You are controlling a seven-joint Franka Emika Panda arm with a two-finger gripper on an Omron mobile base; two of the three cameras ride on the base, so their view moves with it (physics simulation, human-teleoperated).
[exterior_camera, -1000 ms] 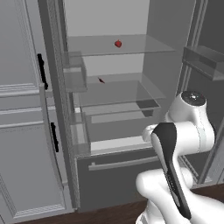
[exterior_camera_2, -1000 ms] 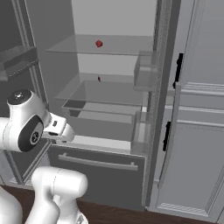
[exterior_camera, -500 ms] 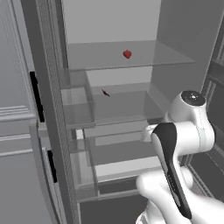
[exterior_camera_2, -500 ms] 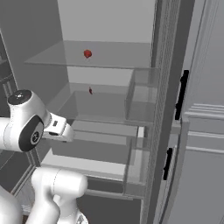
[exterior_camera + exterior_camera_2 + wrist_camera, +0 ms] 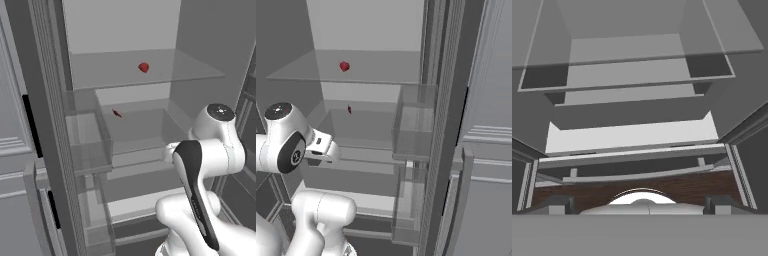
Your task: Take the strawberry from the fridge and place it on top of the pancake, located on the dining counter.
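The strawberry (image 5: 143, 67) (image 5: 344, 66) is a small bright red blob lying on the upper glass shelf of the open fridge (image 5: 210, 40) (image 5: 366, 25). My gripper (image 5: 639, 204) hangs well below and in front of that shelf. It points down at the lower shelves and the bottom drawer, and it is open, with its fingertips (image 5: 554, 203) far apart and nothing between them. The pancake and the dining counter are out of view.
A thin dark red sliver (image 5: 116, 113) (image 5: 349, 109) lies on the shelf below the strawberry. Clear door bins (image 5: 87, 145) (image 5: 413, 122) jut out beside the shelves. Light grey panelled cabinets (image 5: 491, 150) flank the fridge. Dark wood floor (image 5: 637, 182) shows beneath the hand.
The whole picture has grown and shifted, because the base has driven closer to the open fridge. The arm keeps the same pose, and the gripper stays open.
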